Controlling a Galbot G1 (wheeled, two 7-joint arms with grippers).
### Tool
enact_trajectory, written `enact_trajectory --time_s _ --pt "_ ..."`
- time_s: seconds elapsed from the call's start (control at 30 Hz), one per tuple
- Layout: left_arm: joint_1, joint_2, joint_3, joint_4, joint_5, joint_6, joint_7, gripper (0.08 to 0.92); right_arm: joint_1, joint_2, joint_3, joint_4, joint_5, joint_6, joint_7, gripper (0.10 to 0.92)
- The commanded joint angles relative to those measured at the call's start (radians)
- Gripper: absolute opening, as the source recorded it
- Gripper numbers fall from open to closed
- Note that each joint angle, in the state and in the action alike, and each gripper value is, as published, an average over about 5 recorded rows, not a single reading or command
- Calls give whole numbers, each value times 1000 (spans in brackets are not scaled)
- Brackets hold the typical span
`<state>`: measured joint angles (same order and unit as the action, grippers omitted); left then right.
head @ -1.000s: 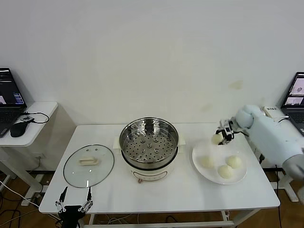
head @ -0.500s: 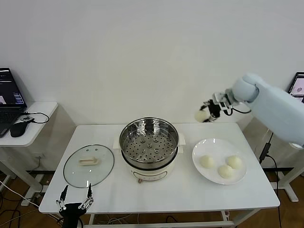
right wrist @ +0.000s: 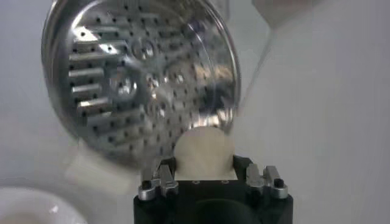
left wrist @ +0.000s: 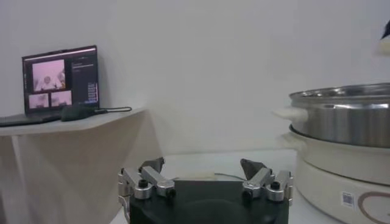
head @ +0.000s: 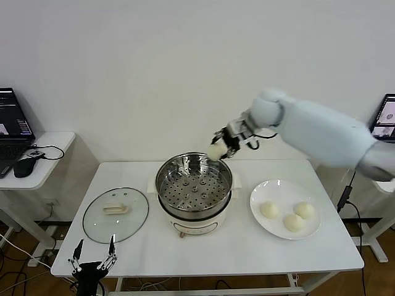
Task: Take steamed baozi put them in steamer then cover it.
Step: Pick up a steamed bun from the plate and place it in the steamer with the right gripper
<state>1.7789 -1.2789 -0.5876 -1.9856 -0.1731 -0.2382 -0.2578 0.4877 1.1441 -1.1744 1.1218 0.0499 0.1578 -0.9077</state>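
Now our right gripper (head: 220, 148), which was out past the plate (head: 266, 227) a second ago, hangs over the steamer's (head: 193, 185) far rim, jaws clenched on one smooth round bun (head: 215, 151). Three buns (head: 287, 215) sit on the plate. Bare counter (head: 247, 253) lies along the near edge. Our left gripper (head: 91, 259) waits, jaws released, below the glass lid (head: 115, 214).

A smooth, pale blue-white right arm (head: 315, 132) ends in a black gripper (head: 223, 145) with seemingly silver-jointed fingers.
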Motion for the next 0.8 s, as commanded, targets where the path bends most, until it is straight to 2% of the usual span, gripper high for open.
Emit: enact_trajectory --time_s 0.03,0.57,0.8 --pt "-5 0 0 0 -6 0 1 823 -14 121 -82 -52 -126 119 39 594" --pt "-23 -3 5 9 -5 1 4 823 -118 245 -7 -279 -448 334 171 620" --pt "-22 -1 2 9 -5 -1 4 823 -142 277 25 -343 -515 375 197 628"
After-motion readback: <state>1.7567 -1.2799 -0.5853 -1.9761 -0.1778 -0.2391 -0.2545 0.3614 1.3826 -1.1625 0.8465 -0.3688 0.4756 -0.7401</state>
